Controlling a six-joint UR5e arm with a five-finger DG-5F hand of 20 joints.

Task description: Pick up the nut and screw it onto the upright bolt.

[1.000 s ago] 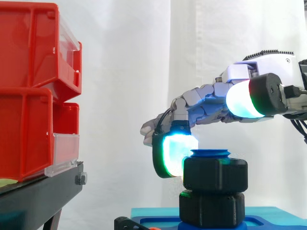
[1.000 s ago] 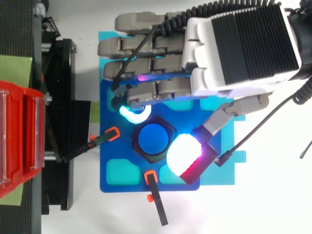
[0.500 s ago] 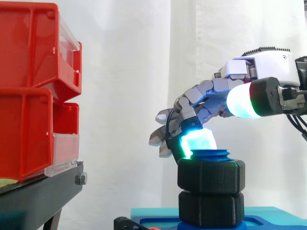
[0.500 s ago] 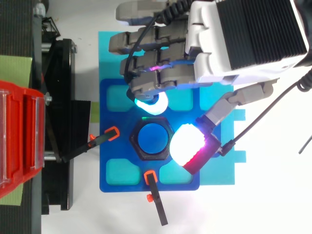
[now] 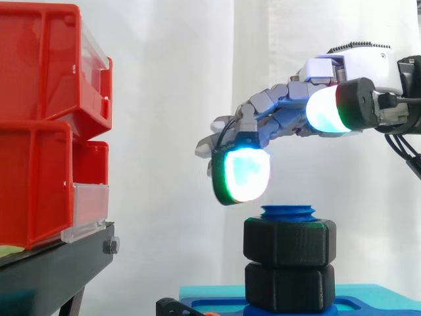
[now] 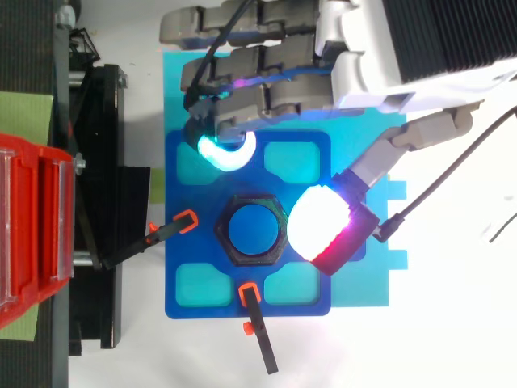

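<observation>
The red bins [image 5: 46, 118] stand well beyond your fingertips, clear of the work. Your hand [image 5: 358, 66] hangs spread and empty, fingers relaxed, nothing held. Beneath it lies the blue base [image 6: 186, 299]. The nut [image 5: 290, 241] sits below the gap between the finger pads [image 5: 241, 174] and the thumb. It touches neither and is already threaded on the bolt [image 5: 287, 212], whose axis stands upright. Judgement: come straight down to regrip. No legible writing noted.

Close side and overhead; shared bolt [image 5: 288, 212]
</observation>
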